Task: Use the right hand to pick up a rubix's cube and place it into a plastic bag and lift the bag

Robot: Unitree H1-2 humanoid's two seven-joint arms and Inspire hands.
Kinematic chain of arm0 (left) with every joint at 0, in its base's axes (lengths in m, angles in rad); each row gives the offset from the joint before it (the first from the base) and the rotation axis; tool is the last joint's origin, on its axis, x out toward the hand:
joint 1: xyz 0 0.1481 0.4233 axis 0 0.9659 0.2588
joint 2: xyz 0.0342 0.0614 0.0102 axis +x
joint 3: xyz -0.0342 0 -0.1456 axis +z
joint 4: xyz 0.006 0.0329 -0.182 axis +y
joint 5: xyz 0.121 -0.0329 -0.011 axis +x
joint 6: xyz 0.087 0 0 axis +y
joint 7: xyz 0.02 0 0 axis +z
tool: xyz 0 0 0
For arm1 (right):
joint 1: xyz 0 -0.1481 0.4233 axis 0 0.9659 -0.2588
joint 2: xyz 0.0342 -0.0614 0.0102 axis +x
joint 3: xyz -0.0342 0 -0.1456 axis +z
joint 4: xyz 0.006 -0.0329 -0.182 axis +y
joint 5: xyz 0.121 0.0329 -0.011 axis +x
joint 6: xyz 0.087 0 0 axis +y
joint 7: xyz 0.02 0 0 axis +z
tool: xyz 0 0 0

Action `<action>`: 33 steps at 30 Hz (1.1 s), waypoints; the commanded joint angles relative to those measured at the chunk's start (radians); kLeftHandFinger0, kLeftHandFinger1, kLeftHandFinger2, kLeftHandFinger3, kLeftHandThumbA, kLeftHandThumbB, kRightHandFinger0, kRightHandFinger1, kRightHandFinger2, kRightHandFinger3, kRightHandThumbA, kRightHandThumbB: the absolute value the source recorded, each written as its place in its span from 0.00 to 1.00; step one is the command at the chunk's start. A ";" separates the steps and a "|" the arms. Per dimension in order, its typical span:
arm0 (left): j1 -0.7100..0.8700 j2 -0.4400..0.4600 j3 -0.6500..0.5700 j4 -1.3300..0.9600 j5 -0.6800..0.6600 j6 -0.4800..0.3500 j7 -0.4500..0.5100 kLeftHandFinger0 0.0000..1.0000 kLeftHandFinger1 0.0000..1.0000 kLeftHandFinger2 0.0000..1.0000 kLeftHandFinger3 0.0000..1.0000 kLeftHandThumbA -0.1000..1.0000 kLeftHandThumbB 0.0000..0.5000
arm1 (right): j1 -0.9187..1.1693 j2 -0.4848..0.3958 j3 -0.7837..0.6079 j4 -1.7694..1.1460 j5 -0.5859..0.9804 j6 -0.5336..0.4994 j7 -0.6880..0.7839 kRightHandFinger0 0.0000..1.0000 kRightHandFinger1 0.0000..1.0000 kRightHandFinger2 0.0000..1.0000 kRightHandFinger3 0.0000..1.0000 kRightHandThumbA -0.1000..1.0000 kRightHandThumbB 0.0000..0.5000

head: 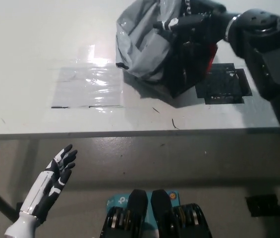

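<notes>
In the head view, the black right hand [192,22] sits at about one o'clock, opening at the top of the grey plastic bag [142,47], letting go of it as the sack is set down. The bag's lower end appears to touch the white table [40,44]; whether it fully rests on the surface cannot be told. A red patch inside the bag may be the rubix's cube [211,54], though that is uncertain. The white left hand [60,168] rests at seven o'clock below the table edge, fingers spread, holding nothing.
</notes>
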 commanded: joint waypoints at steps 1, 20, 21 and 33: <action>-0.017 0.024 -0.003 -0.034 -0.009 0.001 -0.017 1.00 1.00 1.00 1.00 0.89 0.45 | -0.158 -0.100 0.122 -0.125 -0.174 -0.001 0.090 1.00 1.00 1.00 1.00 0.86 1.00; -0.012 0.029 -0.002 -0.035 -0.015 0.002 -0.023 1.00 1.00 1.00 1.00 0.90 0.43 | -0.354 -0.333 0.364 -0.387 -0.636 0.000 0.280 1.00 1.00 1.00 1.00 0.83 0.88; -0.010 0.029 -0.001 -0.036 -0.016 0.002 -0.023 1.00 1.00 1.00 1.00 0.90 0.43 | -0.354 -0.335 0.361 -0.391 -0.643 0.000 0.286 1.00 1.00 1.00 1.00 0.83 0.88; -0.040 0.025 0.011 -0.035 0.002 -0.019 0.000 1.00 1.00 1.00 1.00 0.96 0.45 | -0.144 -0.416 -0.180 -1.033 -0.509 -0.020 -0.043 1.00 1.00 1.00 1.00 1.00 0.68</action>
